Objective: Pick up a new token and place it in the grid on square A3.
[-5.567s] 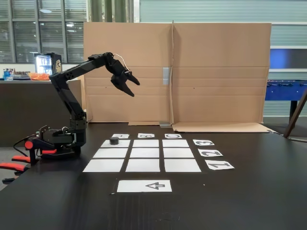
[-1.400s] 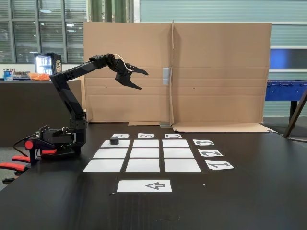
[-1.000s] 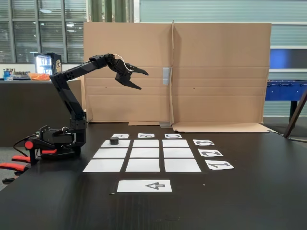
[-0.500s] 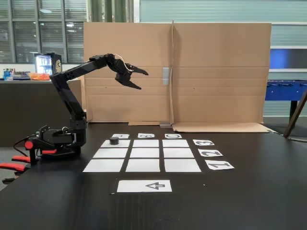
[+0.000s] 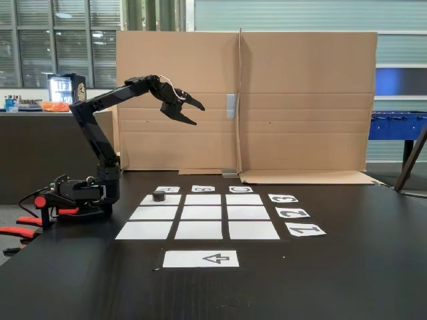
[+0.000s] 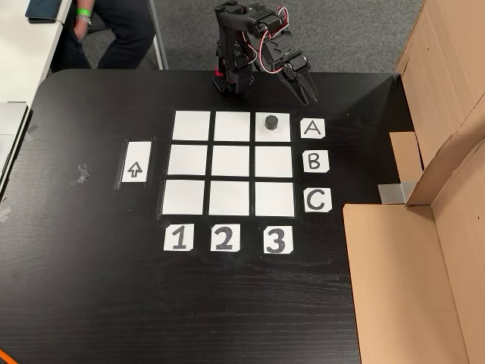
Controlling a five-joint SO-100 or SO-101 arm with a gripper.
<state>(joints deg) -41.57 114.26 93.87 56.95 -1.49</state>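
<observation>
A small black token [image 5: 159, 196] [image 6: 272, 121] rests on square A3 [image 5: 172, 199] [image 6: 282, 134], the corner cell of the white paper grid [image 5: 199, 230] [image 6: 229, 161] nearest the arm's base. My gripper [image 5: 199, 115] [image 6: 307, 97] is raised high above the table in the fixed view. It points away from the base, open, with nothing between its fingers. In the other view it hangs just past the A label, apart from the token.
A white arrow strip [image 5: 200, 259] [image 6: 136, 161] lies beside the grid. Letter and number labels [image 6: 314, 162] edge two sides. A cardboard wall [image 5: 300, 100] stands behind the table. Red clamps [image 5: 20, 227] hold the base. A person [image 6: 114, 23] sits at the table's far corner.
Since 5.6 s ago the gripper has swung up from pointing downward to pointing outward. Over the last second it has barely moved. The token has stayed on its cell.
</observation>
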